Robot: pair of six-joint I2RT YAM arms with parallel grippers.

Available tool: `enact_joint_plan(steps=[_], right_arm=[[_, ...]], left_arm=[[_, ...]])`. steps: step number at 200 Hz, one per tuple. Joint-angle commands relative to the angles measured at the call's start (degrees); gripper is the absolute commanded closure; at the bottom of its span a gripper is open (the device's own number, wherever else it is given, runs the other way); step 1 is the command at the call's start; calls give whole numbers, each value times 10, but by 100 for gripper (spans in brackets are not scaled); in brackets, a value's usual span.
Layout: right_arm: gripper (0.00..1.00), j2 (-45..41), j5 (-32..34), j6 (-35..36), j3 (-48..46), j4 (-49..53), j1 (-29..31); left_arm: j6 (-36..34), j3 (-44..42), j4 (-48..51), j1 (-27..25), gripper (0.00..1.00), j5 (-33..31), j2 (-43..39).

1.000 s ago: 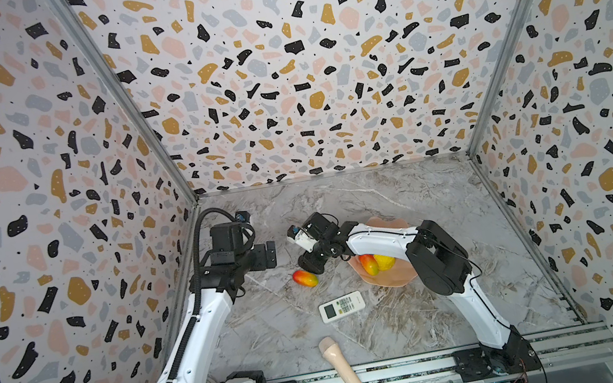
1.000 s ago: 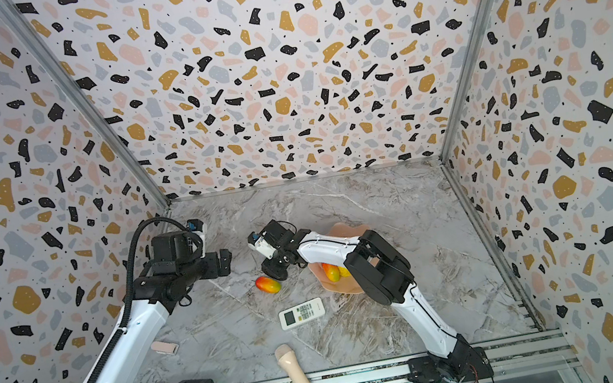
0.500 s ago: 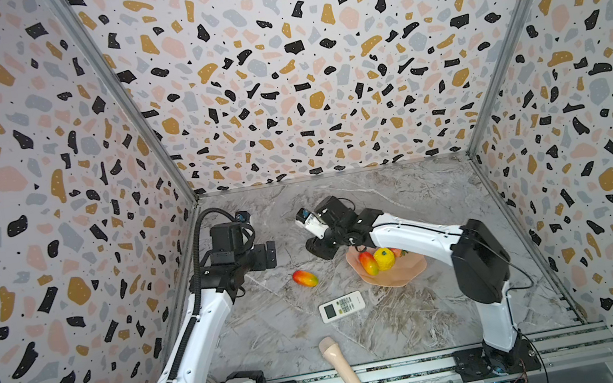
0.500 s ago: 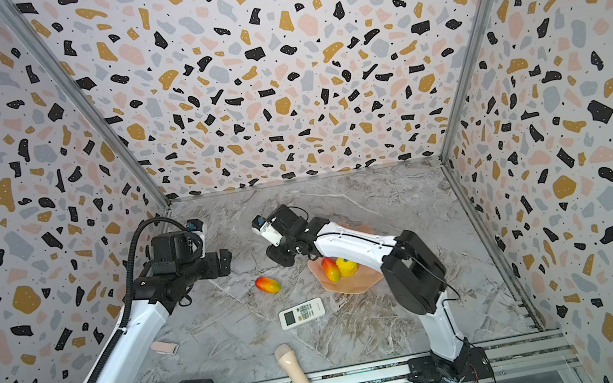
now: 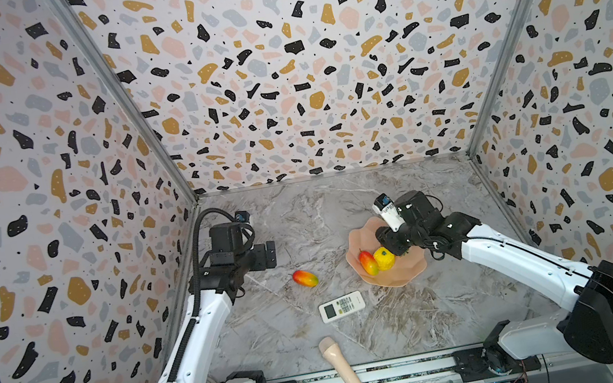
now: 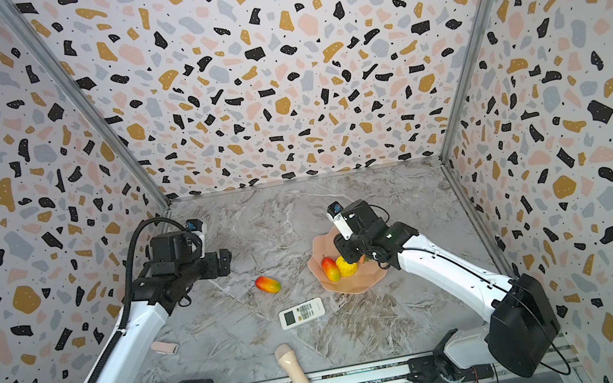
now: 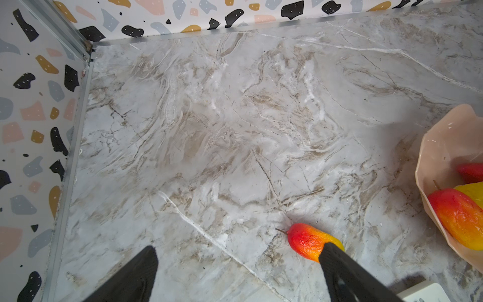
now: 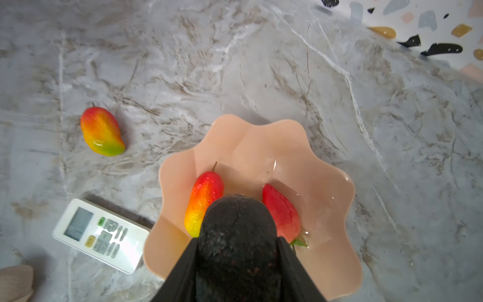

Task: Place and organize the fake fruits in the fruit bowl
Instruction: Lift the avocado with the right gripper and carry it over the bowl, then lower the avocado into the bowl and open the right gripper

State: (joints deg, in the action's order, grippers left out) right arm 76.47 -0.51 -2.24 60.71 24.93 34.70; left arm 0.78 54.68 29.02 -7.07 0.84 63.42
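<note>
Right wrist view: right pincer point(image 8: 237, 243) clamped on avocado point(image 8: 235, 222) over fruit bowl point(image 8: 326, 188) — mango point(image 8: 203, 204), strawberry point(image 8: 281, 211), citrus point(image 5: 384, 258) (top view) already in. 2nd mango point(image 8: 102, 132) on surface point(image 8: 235, 65) outside bowl; left pincer point(image 7: 239, 248) open, empty — 2 fruits left

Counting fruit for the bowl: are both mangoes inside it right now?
No, one mango lies in the fruit bowl, while the other mango lies on the table outside it.
</note>
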Motion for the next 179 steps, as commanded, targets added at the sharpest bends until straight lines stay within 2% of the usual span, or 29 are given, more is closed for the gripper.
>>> enact_joint_plan(steps=[1,23,96,179], right_arm=[[79,14,-43,85,-3,-55,-13],[85,55,-71,115,25,-81,-36],[86,169,-111,206,71,-124,-57],[89,189,-121,239,23,-223,-57]], left_arm=[[-6,-4,-13,4,1,11,-10],[-5,-4,-13,4,0,11,-10],[-6,-4,-12,4,0,7,-6],[-5,-3,-10,4,1,2,6]])
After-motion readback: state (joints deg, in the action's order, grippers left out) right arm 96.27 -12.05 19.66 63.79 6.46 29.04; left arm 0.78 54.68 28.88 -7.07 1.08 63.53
